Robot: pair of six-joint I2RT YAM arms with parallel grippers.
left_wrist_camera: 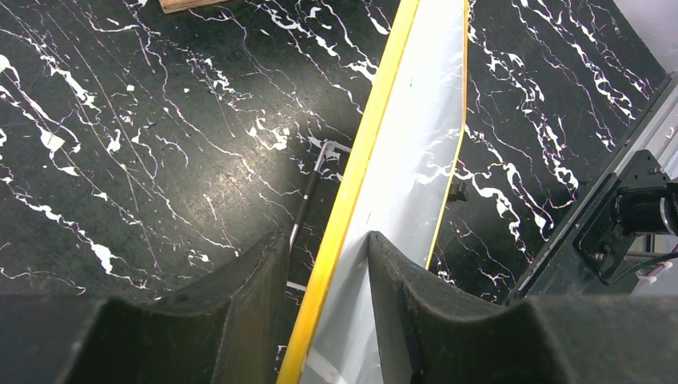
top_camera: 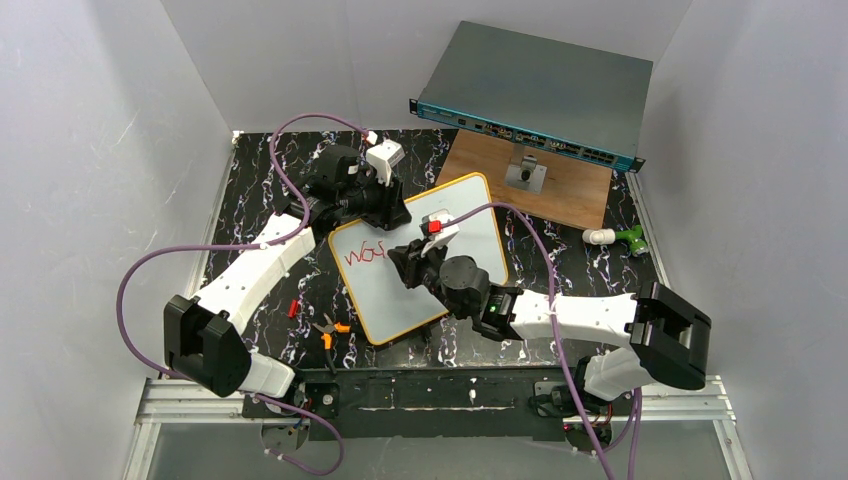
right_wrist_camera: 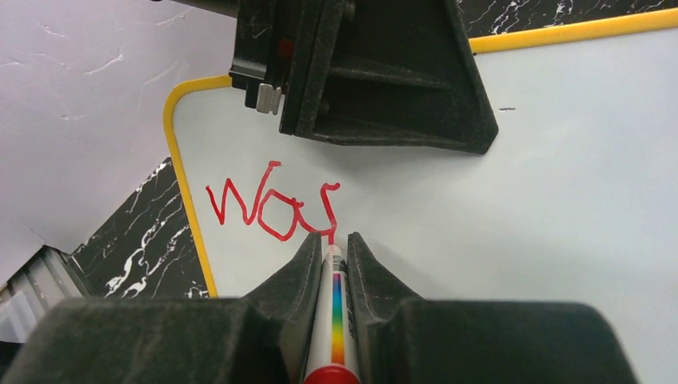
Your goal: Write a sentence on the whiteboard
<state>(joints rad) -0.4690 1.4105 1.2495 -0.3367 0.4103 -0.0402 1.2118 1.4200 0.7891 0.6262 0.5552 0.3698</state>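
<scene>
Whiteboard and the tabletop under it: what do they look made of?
Tabletop: black with white marble veining, dull sheen; likely printed laminate, possibly stone. Whiteboard: glossy white sheet, probably coated; it mirrors that veining. Rim looks plastic.

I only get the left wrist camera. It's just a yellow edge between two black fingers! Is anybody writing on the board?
Observer: Yes. The right hand holds a marker with its tip touching the whiteboard.
Child: What does it say?
Observer: Just a few red letters, something like "wa" plus one more stroke. There's no whole word to read.
Child: Where's my hand on the board?
Observer: From above, your left hand clamps the far edge, right beyond the letters.
</scene>
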